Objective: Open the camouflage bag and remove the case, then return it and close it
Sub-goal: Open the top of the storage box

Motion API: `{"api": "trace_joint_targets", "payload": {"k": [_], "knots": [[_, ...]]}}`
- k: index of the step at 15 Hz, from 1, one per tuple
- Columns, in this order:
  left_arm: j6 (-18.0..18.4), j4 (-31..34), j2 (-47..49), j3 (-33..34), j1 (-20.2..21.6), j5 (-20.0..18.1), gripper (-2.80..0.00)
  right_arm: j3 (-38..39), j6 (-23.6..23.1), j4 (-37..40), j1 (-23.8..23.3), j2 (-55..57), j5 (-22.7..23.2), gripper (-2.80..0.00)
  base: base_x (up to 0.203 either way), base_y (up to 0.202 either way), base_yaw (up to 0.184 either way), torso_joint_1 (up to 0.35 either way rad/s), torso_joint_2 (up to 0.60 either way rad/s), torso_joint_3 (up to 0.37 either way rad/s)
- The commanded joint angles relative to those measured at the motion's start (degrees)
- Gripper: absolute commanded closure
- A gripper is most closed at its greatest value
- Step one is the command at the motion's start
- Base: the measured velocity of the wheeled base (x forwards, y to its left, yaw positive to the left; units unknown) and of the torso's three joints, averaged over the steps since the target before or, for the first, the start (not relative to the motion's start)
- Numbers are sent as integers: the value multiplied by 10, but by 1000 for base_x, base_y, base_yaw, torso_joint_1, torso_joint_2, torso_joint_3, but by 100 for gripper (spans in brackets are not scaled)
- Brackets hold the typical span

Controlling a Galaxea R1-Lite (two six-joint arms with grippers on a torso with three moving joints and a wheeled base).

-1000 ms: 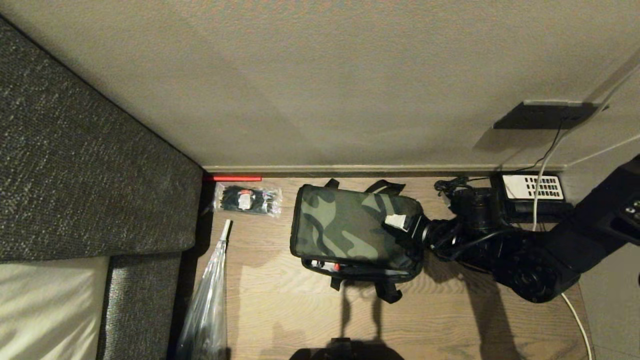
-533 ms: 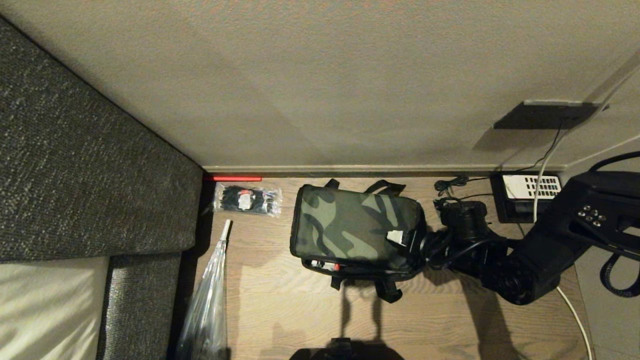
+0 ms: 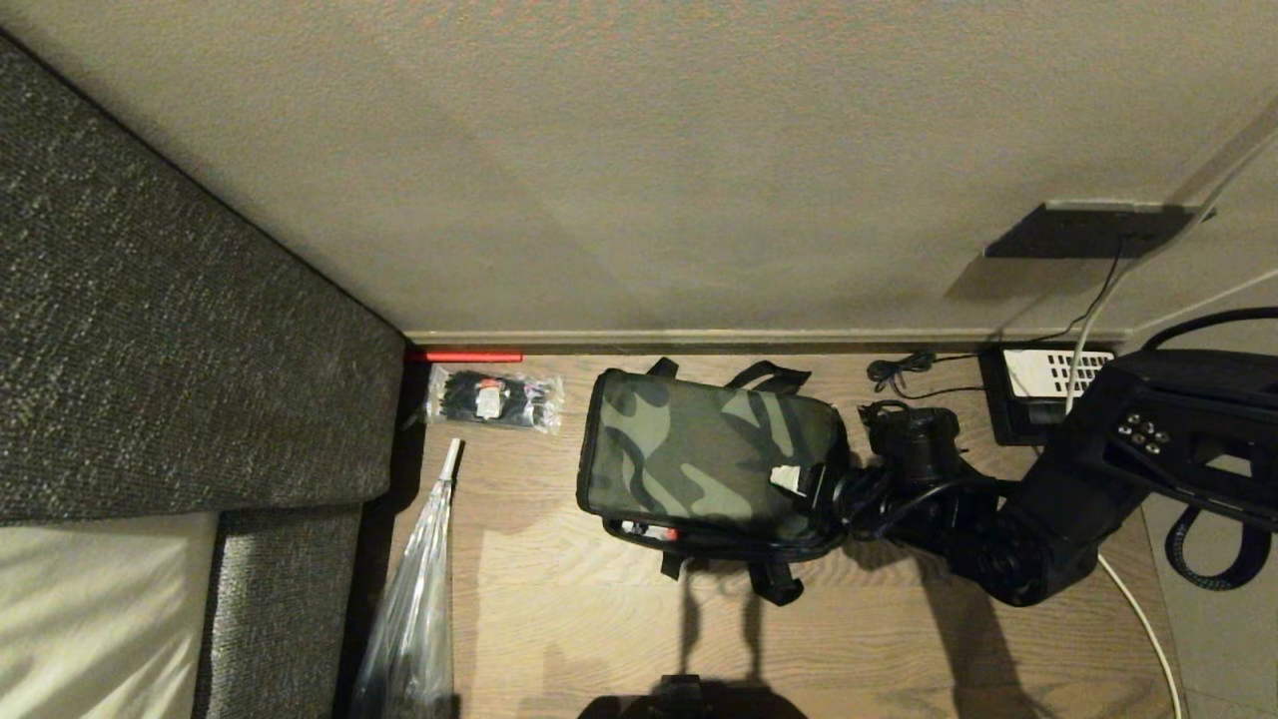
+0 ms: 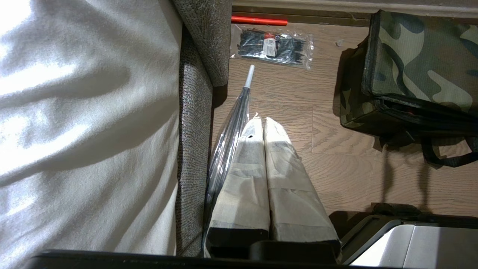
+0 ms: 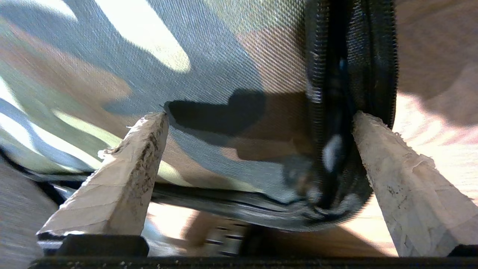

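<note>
I see the camouflage bag (image 3: 704,459), soft woven fabric, on the wood floor by the wall, between a clear packet (image 3: 494,397) and a black telephone (image 3: 1048,391). Right end effector (image 3: 809,481) spread, straddling its black zipper corner. Left end effector (image 4: 264,129) pressed together beside the sofa (image 4: 194,123).

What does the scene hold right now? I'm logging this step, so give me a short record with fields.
bag: boxy soft camouflage bag on the wooden floor, lid down
right end effector: open, at the bag's right end, fingers either side of its black zipper edge
left end effector: shut, parked above the floor beside the grey sofa
nearby: clear packet of black items left of the bag
case: not visible
</note>
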Motion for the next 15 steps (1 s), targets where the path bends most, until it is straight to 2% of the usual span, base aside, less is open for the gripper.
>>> {"api": "trace_joint_targets", "payload": {"k": [1, 3, 7, 8, 15], "knots": [[0, 0, -1, 1, 0, 0, 0, -3, 39, -1, 3, -6, 6, -280, 0, 0, 0, 0, 0, 0], [0, 0, -1, 1, 0, 0, 0, -4, 42, -2, 6, -8, 6, -280, 0, 0, 0, 0, 0, 0], [0, 0, -1, 1, 0, 0, 0, -4, 89, -4, 15, -9, 21, -280, 0, 0, 0, 0, 0, 0], [0, 0, -1, 1, 0, 0, 0, -4, 89, -4, 15, -9, 21, 0, 0, 0, 0, 0, 0, 0], [0, 0, -1, 1, 0, 0, 0, -9, 58, -11, 20, -9, 15, 0, 0, 0, 0, 0, 0, 0]]}}
